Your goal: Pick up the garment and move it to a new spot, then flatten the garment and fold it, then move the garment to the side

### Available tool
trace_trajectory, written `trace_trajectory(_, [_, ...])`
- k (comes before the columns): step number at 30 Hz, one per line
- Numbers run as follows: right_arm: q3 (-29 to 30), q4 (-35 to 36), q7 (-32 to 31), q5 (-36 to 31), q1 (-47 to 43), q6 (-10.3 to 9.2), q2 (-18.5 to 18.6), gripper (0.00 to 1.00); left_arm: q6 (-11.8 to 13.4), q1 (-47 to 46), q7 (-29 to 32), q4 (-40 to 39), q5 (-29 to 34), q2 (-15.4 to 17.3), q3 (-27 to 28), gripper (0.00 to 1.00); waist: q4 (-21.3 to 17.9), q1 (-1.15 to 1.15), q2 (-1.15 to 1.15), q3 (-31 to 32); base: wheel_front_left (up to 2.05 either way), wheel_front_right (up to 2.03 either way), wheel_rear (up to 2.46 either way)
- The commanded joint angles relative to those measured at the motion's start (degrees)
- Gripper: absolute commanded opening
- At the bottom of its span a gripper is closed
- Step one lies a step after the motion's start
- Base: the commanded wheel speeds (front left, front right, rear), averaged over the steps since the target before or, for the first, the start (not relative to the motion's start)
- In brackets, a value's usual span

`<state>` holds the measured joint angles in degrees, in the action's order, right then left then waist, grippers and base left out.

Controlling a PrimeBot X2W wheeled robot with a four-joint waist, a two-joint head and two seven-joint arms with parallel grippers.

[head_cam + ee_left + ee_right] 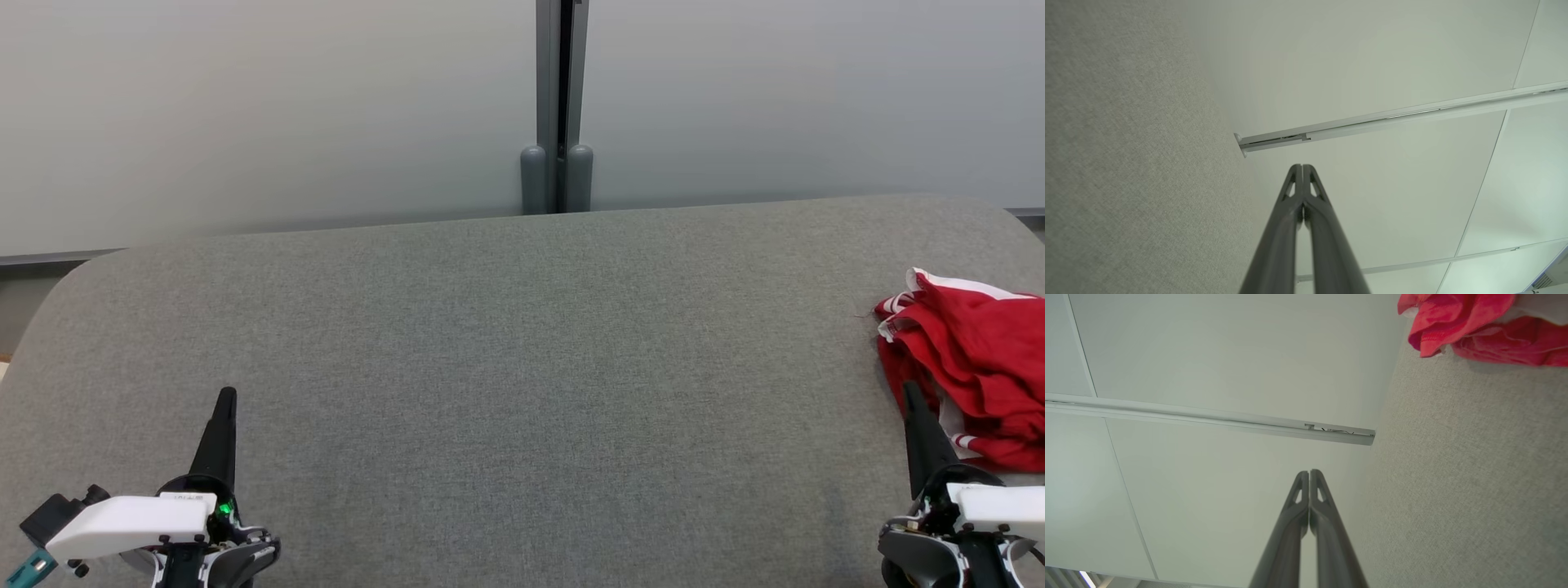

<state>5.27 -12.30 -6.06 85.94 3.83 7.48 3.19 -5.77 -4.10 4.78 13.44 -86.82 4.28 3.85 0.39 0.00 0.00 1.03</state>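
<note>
The garment [976, 359] is red cloth with white trim, lying crumpled at the far right of the grey cushioned surface [522, 367]. In the right wrist view the garment [1478, 330] lies at the top right. My right gripper [910, 392] stands shut at the lower right, its tip just in front of the garment's near-left edge; whether it touches the cloth I cannot tell. Its fingertips [1309, 474] meet with nothing between them. My left gripper [227, 398] is shut and empty at the lower left, fingers [1302, 168] pressed together, far from the garment.
A pale wall stands behind the surface, with a grey vertical post [559, 106] at its middle. The surface's rounded far corners fall away at left and right. The garment runs past the right edge of the head view.
</note>
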Motion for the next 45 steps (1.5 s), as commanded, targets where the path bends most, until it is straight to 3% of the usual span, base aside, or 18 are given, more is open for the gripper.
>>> trace_trajectory(1, [0.3,-0.1,0.0,1.0,1.0,0.02,0.3,0.00,-0.5,-1.4,0.2,0.0,-1.0,0.0,0.5,0.00,0.0,0.00,0.00,-0.1,0.00,0.00,0.00])
trace_trajectory(16, [0.9,-1.9,0.0,7.1,2.7,0.02,0.2,0.00,-2.0,-2.6,1.6,0.7,-6.0,-1.1,2.6,0.00,-0.4,0.00,0.00,-1.2,0.00,0.00,0.00])
trace_trajectory(45, [1.0,-1.9,-0.3,6.7,2.8,0.02,0.0,0.00,-2.0,-2.6,1.7,0.7,-5.8,-1.2,2.7,0.00,-0.4,0.00,0.00,-1.2,0.00,0.00,0.00])
